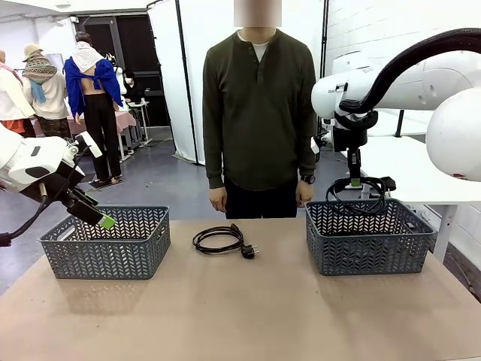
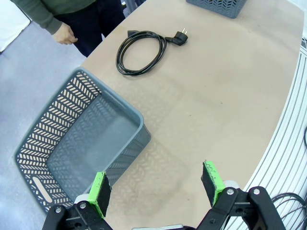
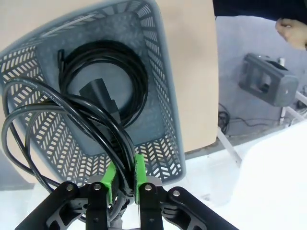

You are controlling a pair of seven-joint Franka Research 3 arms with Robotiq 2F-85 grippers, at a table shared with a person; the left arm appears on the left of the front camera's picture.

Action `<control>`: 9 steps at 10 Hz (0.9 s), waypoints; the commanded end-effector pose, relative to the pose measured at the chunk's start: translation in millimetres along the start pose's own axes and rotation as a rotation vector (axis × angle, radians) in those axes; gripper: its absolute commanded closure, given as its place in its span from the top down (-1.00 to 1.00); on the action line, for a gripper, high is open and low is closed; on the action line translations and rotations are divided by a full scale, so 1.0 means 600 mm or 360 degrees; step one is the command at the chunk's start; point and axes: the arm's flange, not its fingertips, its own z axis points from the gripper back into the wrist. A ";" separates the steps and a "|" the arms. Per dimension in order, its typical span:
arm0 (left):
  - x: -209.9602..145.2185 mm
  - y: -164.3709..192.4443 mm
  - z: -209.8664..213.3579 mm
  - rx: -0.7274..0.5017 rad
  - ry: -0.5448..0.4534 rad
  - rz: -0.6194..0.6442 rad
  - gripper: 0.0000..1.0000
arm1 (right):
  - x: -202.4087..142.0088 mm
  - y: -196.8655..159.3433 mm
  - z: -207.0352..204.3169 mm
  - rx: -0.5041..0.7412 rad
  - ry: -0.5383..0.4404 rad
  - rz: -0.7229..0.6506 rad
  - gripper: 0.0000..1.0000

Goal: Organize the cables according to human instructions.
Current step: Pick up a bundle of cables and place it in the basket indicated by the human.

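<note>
1. Overhead, the right gripper (image 1: 355, 182) is hanging above the right end of the table (image 1: 240, 316), its green pads pressing together on several strands of a looped black cable (image 1: 361, 197).
2. The loops of that held cable are dangling just over the mouth of the right basket (image 1: 361, 248), which is sitting on the table's right end, close to its far edge.
3. A second cable (image 3: 110, 76) is lying coiled on that basket's floor, one end resting at the coil's outer edge.
4. The left gripper (image 2: 156, 184) is hovering at the table's left end, just over the near rim of the left basket (image 2: 57, 143), its jaws standing wide apart and gripping nothing.
5. A third cable (image 1: 222, 239) is lying coiled on the bare table top, near the middle of the far edge, between the two baskets and touching neither.
6. The person (image 1: 259, 113) is standing at the table's far side, facing across it, arms hanging down and both hands resting just beyond the far edge.
</note>
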 end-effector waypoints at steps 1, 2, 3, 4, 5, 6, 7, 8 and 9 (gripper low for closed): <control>-0.002 0.002 0.000 -0.0001 -0.0003 0.0009 1.00 | -0.003 0.002 0.001 0.0001 0.0003 -0.0010 -1.00; -0.002 0.002 0.000 -0.0001 -0.0003 0.0009 1.00 | -0.003 0.002 0.001 0.0001 0.0003 -0.0010 -1.00; -0.002 0.002 0.000 -0.0001 -0.0003 0.0009 1.00 | -0.003 0.002 0.001 0.0001 0.0003 -0.0010 -1.00; -0.002 0.002 0.000 -0.0001 -0.0003 0.0009 1.00 | -0.003 0.002 0.001 0.0001 0.0003 -0.0010 -1.00; -0.002 0.002 0.000 -0.0001 -0.0003 0.0009 1.00 | 0.000 0.000 0.000 0.0001 0.0001 -0.0001 -1.00; -0.002 0.002 0.000 -0.0001 -0.0003 0.0009 1.00 | 0.001 -0.001 -0.008 -0.0005 -0.0030 0.0083 -1.00; -0.002 0.002 0.000 -0.0001 -0.0003 0.0009 1.00 | -0.001 0.000 -0.015 -0.0021 -0.0060 0.0129 -1.00; -0.002 0.002 0.000 -0.0001 -0.0003 0.0009 1.00 | -0.003 0.003 -0.022 -0.0007 -0.0078 0.0186 -1.00; -0.002 0.002 0.000 -0.0001 -0.0003 0.0009 1.00 | -0.007 0.005 -0.032 -0.0018 -0.0110 0.0252 -1.00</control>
